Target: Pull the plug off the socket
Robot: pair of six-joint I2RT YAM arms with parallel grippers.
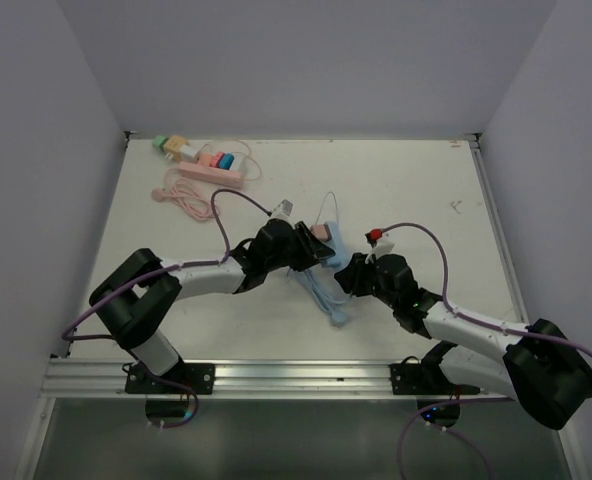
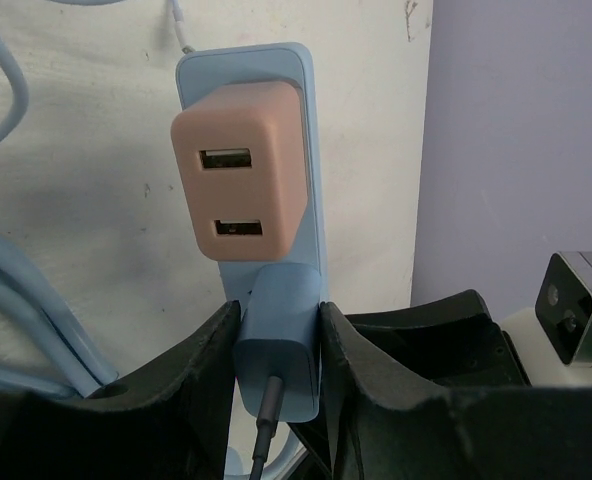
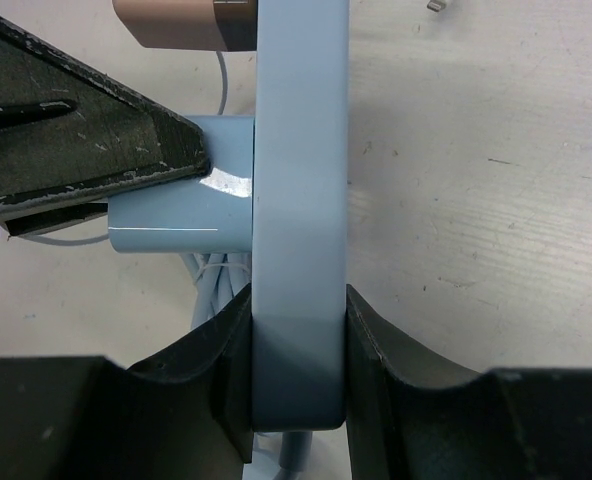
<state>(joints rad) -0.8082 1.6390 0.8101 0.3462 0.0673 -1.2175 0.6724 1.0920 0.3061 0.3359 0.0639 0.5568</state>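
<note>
Right now my left pincer (image 2: 279,335) is pinching the small pale-blue plastic plug (image 2: 281,360), with its black fingers (image 2: 211,370) set narrow and pressing the plug's two flat sides. My right pincer (image 3: 298,330) is clamping the long pale-blue plastic socket strip (image 3: 301,150) across its thickness, near one end, bracing it above the white desk (image 3: 476,200). The plug is sitting seated in the strip's face, directly between my left fingertips, and a salmon-pink two-port USB charger block (image 2: 241,180) is plugged in just beyond them. I am judging the plug light, rigid and glossy, so probably slippery. A firm squeeze on its flat sides, not on the thin grey cable (image 2: 266,420), seems the safest hold for a straight pull.
</note>
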